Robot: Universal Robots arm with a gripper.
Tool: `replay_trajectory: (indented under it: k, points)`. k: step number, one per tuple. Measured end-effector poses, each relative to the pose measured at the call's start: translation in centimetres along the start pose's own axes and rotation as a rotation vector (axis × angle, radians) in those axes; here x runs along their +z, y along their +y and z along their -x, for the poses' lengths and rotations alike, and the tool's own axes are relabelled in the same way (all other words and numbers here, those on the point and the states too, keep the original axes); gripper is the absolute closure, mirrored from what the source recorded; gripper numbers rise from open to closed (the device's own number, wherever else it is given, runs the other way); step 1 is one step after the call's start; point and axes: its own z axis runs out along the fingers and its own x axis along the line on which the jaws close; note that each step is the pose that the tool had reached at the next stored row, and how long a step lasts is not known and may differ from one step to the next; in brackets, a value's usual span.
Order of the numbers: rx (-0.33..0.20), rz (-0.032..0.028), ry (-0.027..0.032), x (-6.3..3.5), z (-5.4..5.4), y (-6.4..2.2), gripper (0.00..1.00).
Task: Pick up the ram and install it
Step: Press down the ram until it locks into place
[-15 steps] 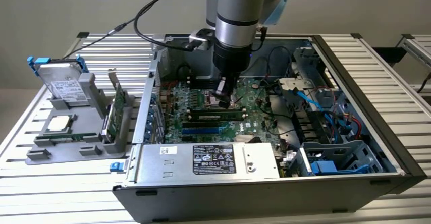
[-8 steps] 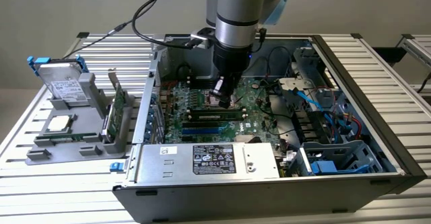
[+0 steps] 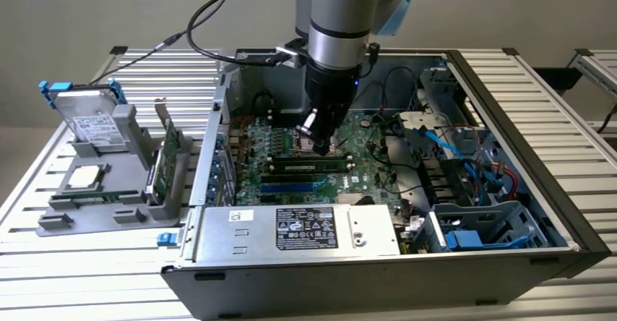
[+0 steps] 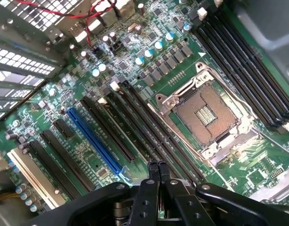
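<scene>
My gripper (image 3: 323, 146) reaches down into the open computer case (image 3: 540, 212), low over the motherboard (image 3: 289, 137). Its fingers (image 4: 151, 170) are shut against each other, and nothing shows between them. A long narrow stick with dark chips, by its look the ram (image 3: 308, 166), stands in a memory slot just in front of the gripper in the exterior view; I cannot tell whether they touch. In the wrist view my gripper (image 4: 157, 165) hangs over the black memory slots (image 4: 149, 122) beside the open processor socket (image 4: 205, 113).
A grey tray (image 3: 58, 223) on the exterior view's left holds a metal drive with blue tabs (image 3: 92, 122), a square chip (image 3: 85, 176) and a green card with a bracket (image 3: 169, 158). The power supply (image 3: 299, 230), blue cables (image 3: 443, 144) and a drive cage (image 3: 482, 227) crowd the case.
</scene>
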Motion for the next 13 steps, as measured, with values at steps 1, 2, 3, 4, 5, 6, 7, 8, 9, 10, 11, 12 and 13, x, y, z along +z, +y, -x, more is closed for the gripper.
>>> replay_trajectory:
  k: [1, 2, 3, 4, 5, 6, 7, 8, 9, 10, 11, 12, 13]
  points:
    - [0.016, 0.0007, -0.0003, 0.01, 0.0, 0.0, 0.9]
    - [0.031, 0.0015, -0.0005, 0.02, 0.0, 0.0, 0.9]
    - [0.046, 0.0021, -0.0008, 0.04, 0.0, 0.0, 0.9]
    - [0.061, 0.0029, -0.0012, 0.05, 0.0, 0.0, 0.9]
    - [0.076, 0.0036, -0.0014, 0.06, 0.0, 0.0, 0.9]
    - [0.091, 0.0043, -0.0017, 0.08, 0.0, 0.0, 0.9]
    - [0.106, 0.005, -0.002, 0.09, 0.0, 0.0, 0.9]
    - [0.122, 0.0058, -0.0023, 0.11, 0.01, 0.0, 0.9]
    - [0.136, 0.0065, -0.0026, 0.12, 0.01, 0.0, 0.9]
    - [0.152, 0.0072, -0.0028, 0.14, 0.01, 0.0, 0.9]
    - [0.167, 0.008, -0.0031, 0.16, 0.01, 0.0, 0.9]
    - [0.182, 0.0087, -0.0034, 0.17, 0.01, 0.0, 0.9]
    - [0.197, 0.0094, -0.0037, 0.19, 0.01, 0.0, 0.9]
